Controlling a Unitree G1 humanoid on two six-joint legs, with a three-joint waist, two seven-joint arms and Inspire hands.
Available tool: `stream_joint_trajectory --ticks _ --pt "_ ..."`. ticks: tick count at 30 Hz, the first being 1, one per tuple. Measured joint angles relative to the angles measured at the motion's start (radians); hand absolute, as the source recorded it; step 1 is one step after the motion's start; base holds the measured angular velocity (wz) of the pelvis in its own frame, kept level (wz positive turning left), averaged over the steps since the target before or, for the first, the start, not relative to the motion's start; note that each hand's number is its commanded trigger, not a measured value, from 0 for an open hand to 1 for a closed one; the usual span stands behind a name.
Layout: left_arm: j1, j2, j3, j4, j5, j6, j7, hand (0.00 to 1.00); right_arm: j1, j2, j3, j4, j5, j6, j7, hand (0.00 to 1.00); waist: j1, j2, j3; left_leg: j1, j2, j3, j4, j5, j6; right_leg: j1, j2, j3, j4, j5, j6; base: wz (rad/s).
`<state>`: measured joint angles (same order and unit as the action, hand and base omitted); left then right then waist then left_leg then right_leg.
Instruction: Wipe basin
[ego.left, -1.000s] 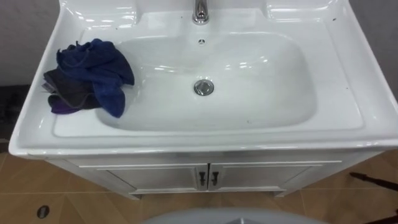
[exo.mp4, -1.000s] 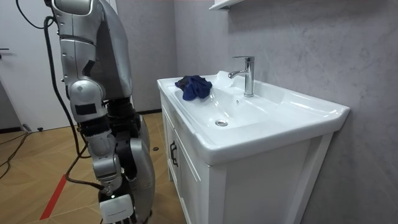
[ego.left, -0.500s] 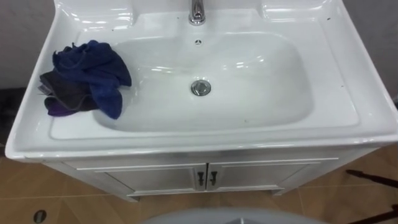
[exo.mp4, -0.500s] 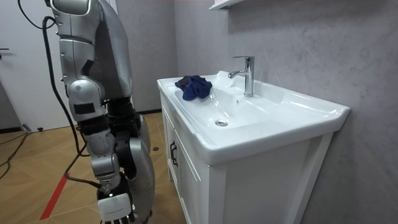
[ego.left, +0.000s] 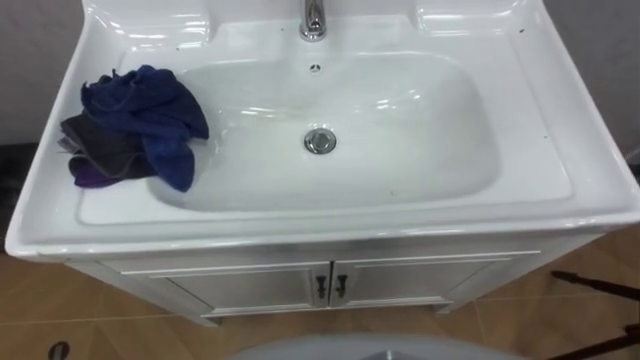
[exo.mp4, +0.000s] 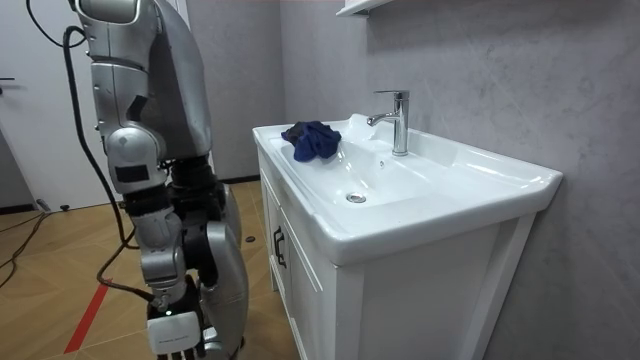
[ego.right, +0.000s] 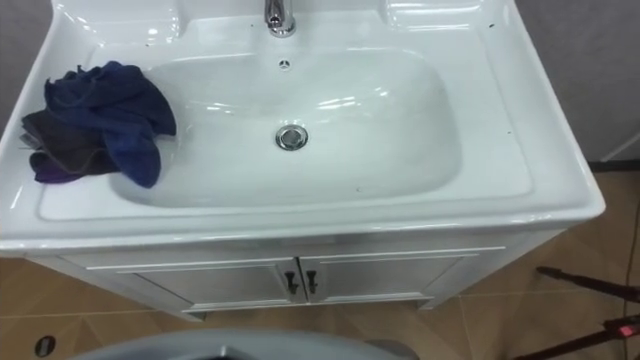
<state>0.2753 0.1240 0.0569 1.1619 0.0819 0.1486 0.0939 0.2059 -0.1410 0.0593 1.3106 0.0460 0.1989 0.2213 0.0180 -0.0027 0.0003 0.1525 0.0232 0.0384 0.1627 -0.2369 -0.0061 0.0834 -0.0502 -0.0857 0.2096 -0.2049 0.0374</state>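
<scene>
The robot stands facing the white basin (ego.left: 430, 175), close to its cabinet (ego.left: 250, 285). A crumpled blue cloth (ego.left: 140, 110) lies on the basin's left ledge on top of a darker grey cloth (ego.left: 95, 155), one fold drooping over the edge into the bowl. It lies well left of the drain (ego.left: 319, 141) and the faucet (ego.left: 313, 18). The right robot hand (exo.mp4: 172, 335) hangs low beside the robot's leg; I cannot tell whether its fingers are curled.
</scene>
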Motion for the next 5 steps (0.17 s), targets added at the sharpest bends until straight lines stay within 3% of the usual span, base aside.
stream_joint_trajectory --ticks 5 --pt "0.000 0.000 0.000 0.000 0.000 0.005 0.000 0.00 -0.008 0.000 0.000 0.000 0.008 0.002 -0.002 0.00 0.002 -0.001 0.0003 0.000 0.000 0.000 0.000 -0.002 0.001 0.002 0.001 -0.001 -0.003 0.000 0.001 0.00"
